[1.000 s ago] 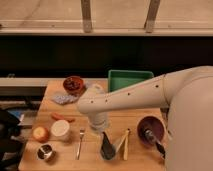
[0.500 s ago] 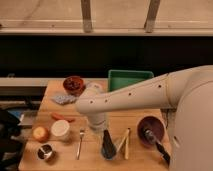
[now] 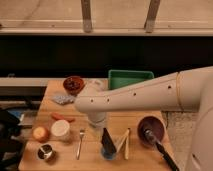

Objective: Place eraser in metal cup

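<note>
The metal cup (image 3: 46, 151) is small and shiny and stands at the table's front left corner. My gripper (image 3: 106, 142) hangs from the white arm (image 3: 135, 95) over the front middle of the table, well to the right of the cup. A black oblong shape points down there, just above a small light-blue cup (image 3: 107, 155). I cannot tell whether that black shape is the eraser or part of the gripper. No other eraser shows.
A white tub (image 3: 61, 130), an orange round thing (image 3: 40, 133) and a fork (image 3: 80, 142) lie near the cup. A dark red bowl (image 3: 74, 84) and a green bin (image 3: 130, 79) stand at the back. Wooden sticks (image 3: 125, 142) and a maroon bowl (image 3: 151, 130) are to the right.
The arm's bend has drifted slightly left. The gripper and the black shape have risen a little over the light-blue cup.
</note>
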Available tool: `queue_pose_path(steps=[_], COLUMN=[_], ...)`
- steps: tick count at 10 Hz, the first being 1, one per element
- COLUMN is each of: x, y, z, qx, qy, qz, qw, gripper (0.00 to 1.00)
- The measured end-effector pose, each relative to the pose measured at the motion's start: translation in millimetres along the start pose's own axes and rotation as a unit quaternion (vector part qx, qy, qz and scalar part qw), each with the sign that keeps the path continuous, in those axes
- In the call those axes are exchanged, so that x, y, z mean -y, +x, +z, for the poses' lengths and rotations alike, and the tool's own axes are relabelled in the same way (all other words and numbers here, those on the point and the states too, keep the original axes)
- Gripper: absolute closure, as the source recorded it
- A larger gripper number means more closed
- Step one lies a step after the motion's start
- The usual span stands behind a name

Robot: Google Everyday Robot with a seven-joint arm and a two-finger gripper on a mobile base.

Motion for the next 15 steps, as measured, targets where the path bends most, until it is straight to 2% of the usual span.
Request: queue_pose_path(steps=[4, 6, 8, 10, 12, 14, 15], x=[19.3, 20.9, 10.4, -7.5, -34.3, -50.6, -61.2], y=[0.9, -14.1, -39.9, -68.2, -101.5, -121.2, -134.4], z=[-36.1, -48.5, -60.0, -73.0, -95.8, -110.1, -119.7], qx=[0.049, 0.083, 0.117, 0.144, 0.175, 0.191, 0.203], qy=[0.009, 0.007, 0.001, -0.001, 0.004, 0.008, 0.009], qz=[-0.012, -0.031, -0.062, -0.103, -0.158, -0.192, -0.217], qw=[0.9987, 0.9960, 0.9911, 0.9842, 0.9717, 0.9625, 0.9548], gripper=[0.86, 0.86, 0.86, 0.86, 0.86, 0.86, 0.86])
